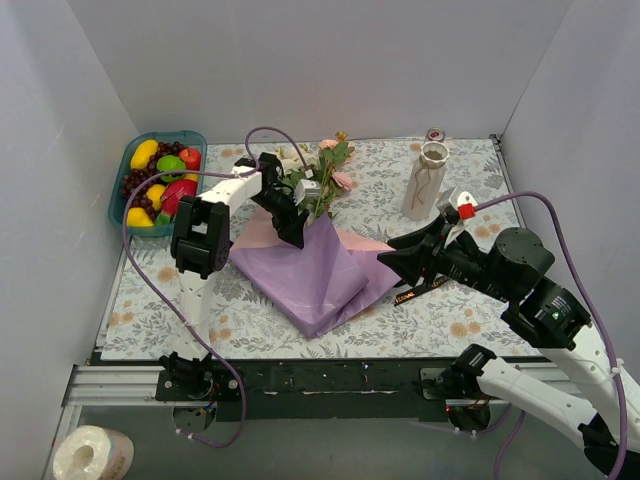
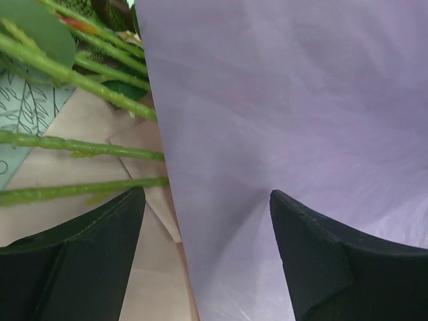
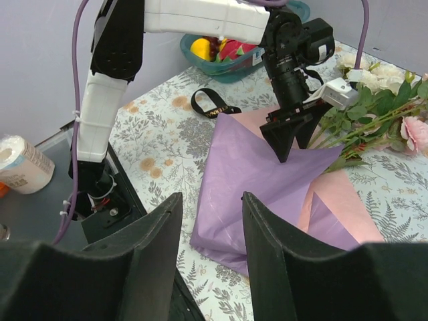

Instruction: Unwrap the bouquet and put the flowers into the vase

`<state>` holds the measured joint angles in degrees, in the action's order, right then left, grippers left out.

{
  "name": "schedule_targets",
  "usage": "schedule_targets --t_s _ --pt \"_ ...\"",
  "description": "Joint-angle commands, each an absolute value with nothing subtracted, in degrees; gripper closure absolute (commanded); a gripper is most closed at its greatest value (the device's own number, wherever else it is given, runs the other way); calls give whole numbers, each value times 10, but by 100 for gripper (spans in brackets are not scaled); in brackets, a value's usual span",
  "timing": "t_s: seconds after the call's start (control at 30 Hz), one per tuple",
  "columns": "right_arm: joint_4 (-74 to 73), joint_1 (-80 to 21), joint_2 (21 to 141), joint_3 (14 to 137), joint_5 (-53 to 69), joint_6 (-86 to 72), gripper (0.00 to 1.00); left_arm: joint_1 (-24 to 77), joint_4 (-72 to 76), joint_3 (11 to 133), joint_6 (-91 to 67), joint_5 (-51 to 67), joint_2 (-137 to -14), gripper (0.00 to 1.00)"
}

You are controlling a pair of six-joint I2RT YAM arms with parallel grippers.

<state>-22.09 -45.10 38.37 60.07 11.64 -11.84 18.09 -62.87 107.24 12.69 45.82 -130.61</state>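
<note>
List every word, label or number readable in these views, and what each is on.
None can be read outright.
Black ribbon: gold marks, too small and blurred to read.
Purple wrapping paper: no print visible.
Vase: no print visible.

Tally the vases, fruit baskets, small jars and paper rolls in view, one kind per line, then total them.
Vase: 1
Fruit basket: 1
Small jar: 1
Paper roll: 1
Total: 4
</note>
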Motion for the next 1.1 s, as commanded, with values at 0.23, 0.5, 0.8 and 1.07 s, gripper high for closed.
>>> schedule_targets --t_s 0.23,0.5,0.8,1.07 --pt "-173 -450 381 584 142 -129 52 176 -455 1021 63 465 -1243 24" --pt "-181 -451 382 589 135 -127 53 172 -493 1050 66 480 -1265 30" --pt "-180 -450 372 585 115 -129 55 165 -591 1074 99 513 -1258 67" --pt "-185 -451 366 585 109 -130 58 164 -678 1132 125 544 -1286 100"
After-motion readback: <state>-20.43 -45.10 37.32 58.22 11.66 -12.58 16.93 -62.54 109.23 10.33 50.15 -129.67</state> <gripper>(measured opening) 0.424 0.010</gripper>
